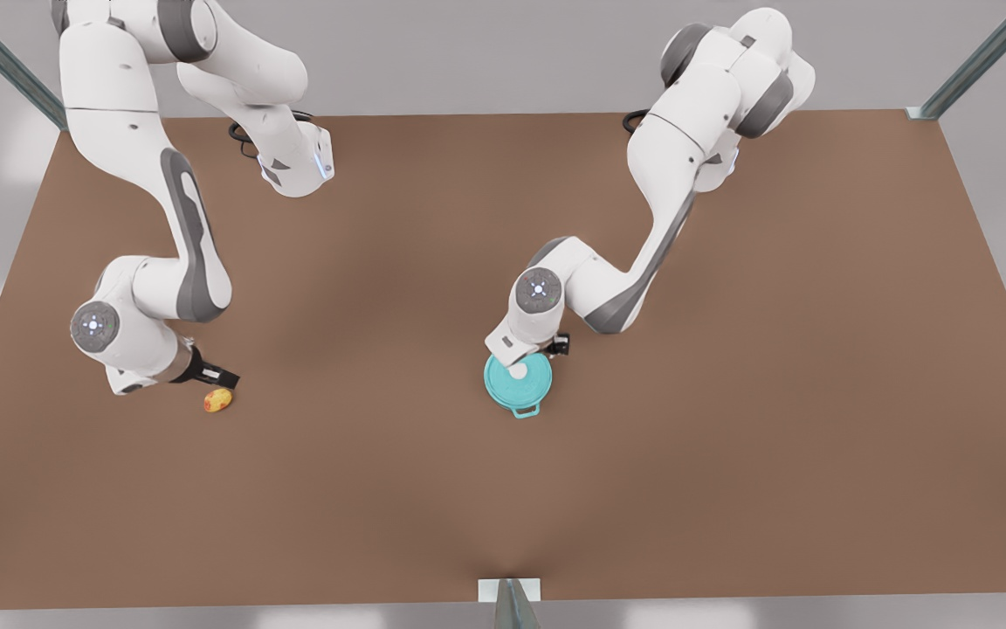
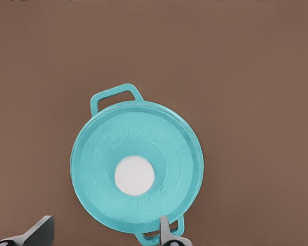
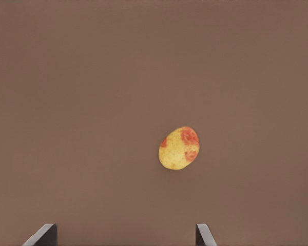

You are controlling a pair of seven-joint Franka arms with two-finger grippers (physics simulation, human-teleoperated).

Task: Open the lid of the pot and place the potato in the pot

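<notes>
The teal pot lid [image 1: 512, 384] [image 2: 159, 154] with its white knob [image 2: 134, 175] lies shut on the pot, of which the loop handles [image 1: 527, 410] [image 2: 115, 96] stick out. My left gripper [image 1: 524, 359] [image 2: 101, 238] hovers just above the lid, open, its fingers [image 2: 38, 233] off to the knob's side without touching. The potato [image 1: 217, 400] [image 3: 179, 148], yellow with reddish patches, lies on the table at the front view's left. My right gripper [image 1: 223, 378] [image 3: 124, 238] hangs open just beside and above it, holding nothing.
The brown table [image 1: 730, 349] spreads wide around both objects. Metal frame posts [image 1: 510, 603] stand at the near edge and at the far corners. Both arms' elbows reach in from the far side.
</notes>
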